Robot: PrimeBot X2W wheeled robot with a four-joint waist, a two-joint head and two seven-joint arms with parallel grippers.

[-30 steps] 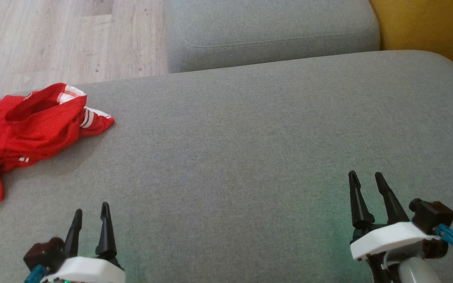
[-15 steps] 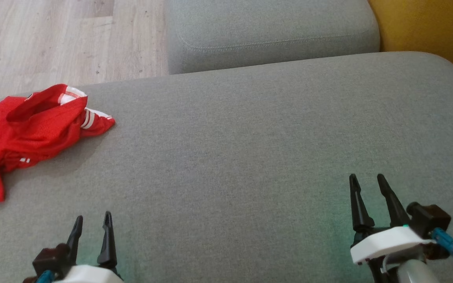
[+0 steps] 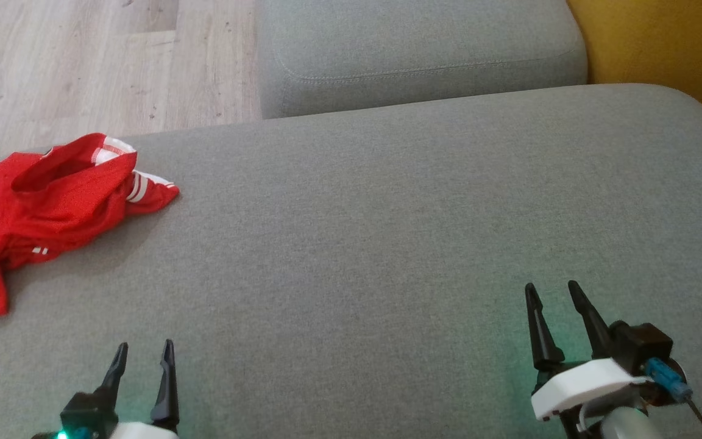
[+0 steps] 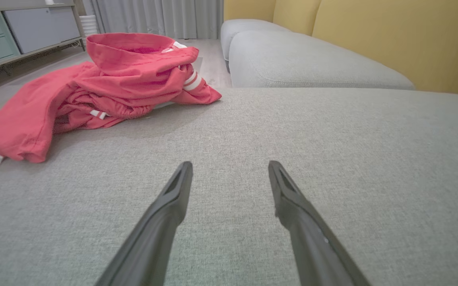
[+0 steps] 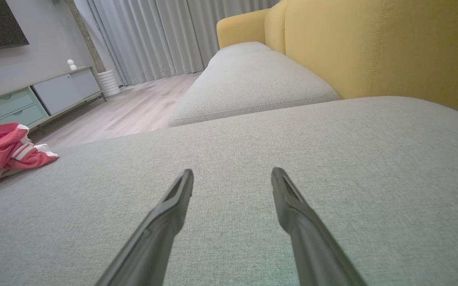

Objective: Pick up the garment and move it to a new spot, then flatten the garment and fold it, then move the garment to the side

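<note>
garment (image 3: pixel 40 207) crumpled at cushion (image 3: pixel 387 244) left edge, untouched; left gripper (image 3: pixel 145 346), right gripper (image 3: pixel 551 285) jaws apart, empty, likely staged for pickup.

A wide grey cushion (image 3: pixel 387 201) spreads across the foreground. Against its far edge lies a second grey cushion (image 3: pixel 418 55) with a stitched seam. A yellow backrest (image 3: pixel 662 42) rises to the right of the wide cushion, and a pale wooden floor (image 3: pixel 83 61) runs beyond its far left edge. Farther past that cushion stand grey curtains (image 5: pixel 153 35), a low cabinet (image 5: pixel 66 89) with green drawers, and a white ribbed container (image 5: pixel 109 83) between them.
</note>
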